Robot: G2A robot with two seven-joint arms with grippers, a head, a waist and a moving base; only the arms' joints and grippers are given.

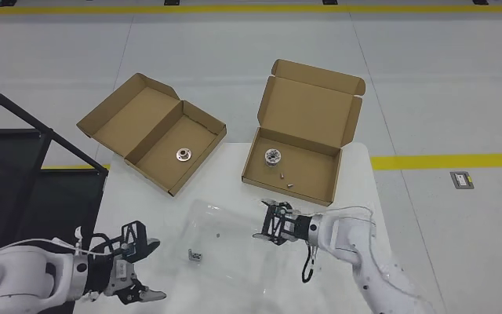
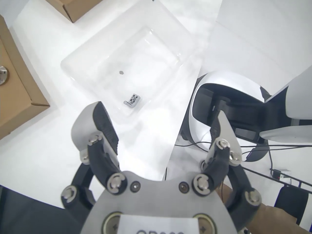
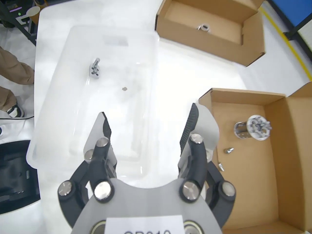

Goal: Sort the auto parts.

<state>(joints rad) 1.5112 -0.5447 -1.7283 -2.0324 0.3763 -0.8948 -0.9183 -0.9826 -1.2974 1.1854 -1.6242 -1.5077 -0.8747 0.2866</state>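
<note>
A clear plastic tray (image 1: 227, 216) (image 2: 80, 57) (image 3: 151, 57) lies mid-table. In it are a small metal bracket (image 1: 194, 255) (image 2: 132, 100) (image 3: 94, 70) and a tiny nut (image 1: 216, 232) (image 2: 121, 72) (image 3: 124, 89). The left cardboard box (image 1: 141, 169) holds a round flanged part (image 1: 183, 154) (image 3: 203, 27). The right cardboard box (image 1: 329, 188) (image 3: 275, 171) holds a cylindrical metal part (image 1: 272, 156) (image 3: 253, 130) and two small screws (image 1: 284, 180) (image 3: 228, 150). My left gripper (image 1: 140, 267) (image 2: 160, 120) stands open near the table's front left corner, empty. My right gripper (image 1: 272, 224) (image 3: 148, 122) is open over the tray's right end, empty.
Both box lids (image 1: 129, 106) stand open at the back. A black frame (image 1: 47, 141) and dark cloth border the table's left side. Cables (image 2: 219, 144) hang off the table's front edge by the robot.
</note>
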